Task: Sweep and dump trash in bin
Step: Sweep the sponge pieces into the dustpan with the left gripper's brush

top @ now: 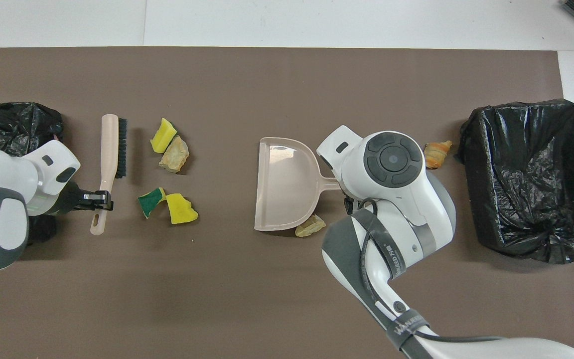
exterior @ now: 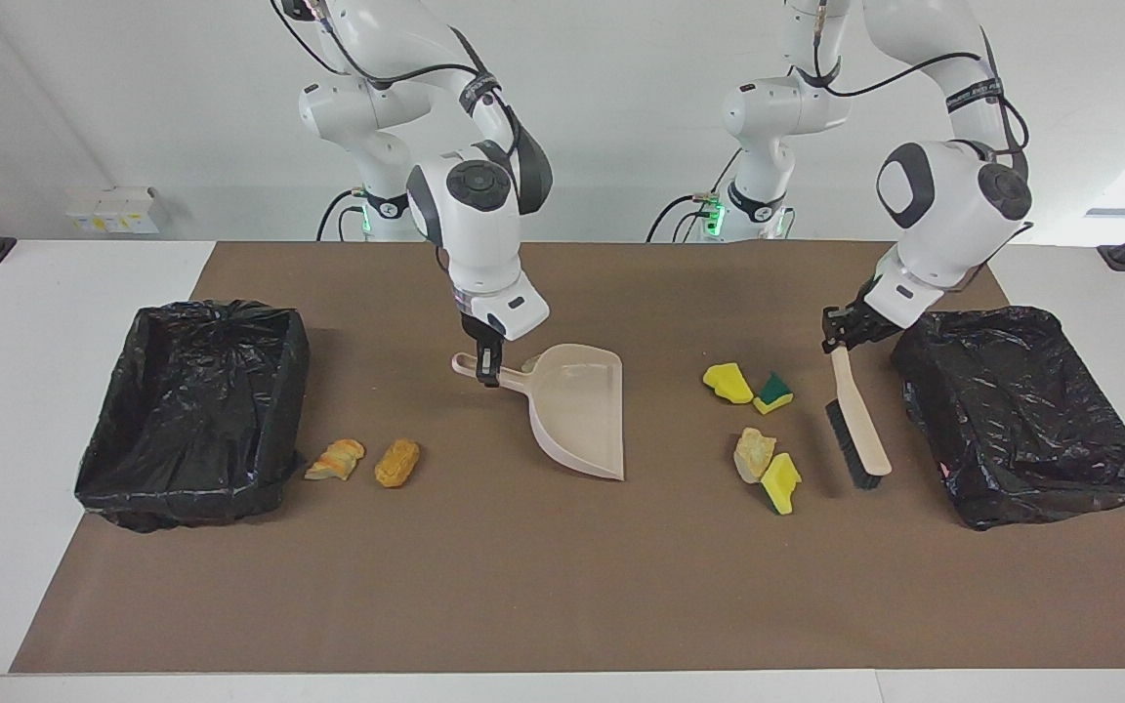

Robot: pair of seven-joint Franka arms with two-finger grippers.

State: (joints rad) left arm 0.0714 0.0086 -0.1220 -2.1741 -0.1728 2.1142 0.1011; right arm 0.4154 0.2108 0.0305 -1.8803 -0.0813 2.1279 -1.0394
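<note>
- Left gripper [exterior: 838,332]: clenched on the handle of the beige plastic brush with dark bristles [exterior: 855,426]. The brush hangs slanted from it, bristle end low over the brown table mat [exterior: 562,586], just beside the black-bagged bin at the left arm's end [exterior: 1021,410].
- Right gripper [exterior: 487,363]: clenched on the handle of the beige plastic dustpan [exterior: 582,410]. The pan lies tilted, one edge on the mat, its open mouth turned toward the left arm's end.
- Trash beside the brush, toward the dustpan: a yellow sponge piece [exterior: 729,383] touching a green-backed sponge piece [exterior: 773,392]; farther from the robots, a tan foam chunk [exterior: 752,455] touching a yellow, green-backed sponge wedge [exterior: 781,482]. None touches the brush.
- Trash at the right gripper: a tan bread-like chunk [top: 310,227] lies against the pan's wall, just beside the handle, outside the pan.
- Trash toward the right arm's end from the right gripper: an orange bread-like chunk [exterior: 396,462] and a striped orange-and-beige chunk [exterior: 336,460] lie side by side, the striped one just beside the black-bagged bin at the right arm's end [exterior: 193,410].
- Dustpan interior: no trash in it.
</note>
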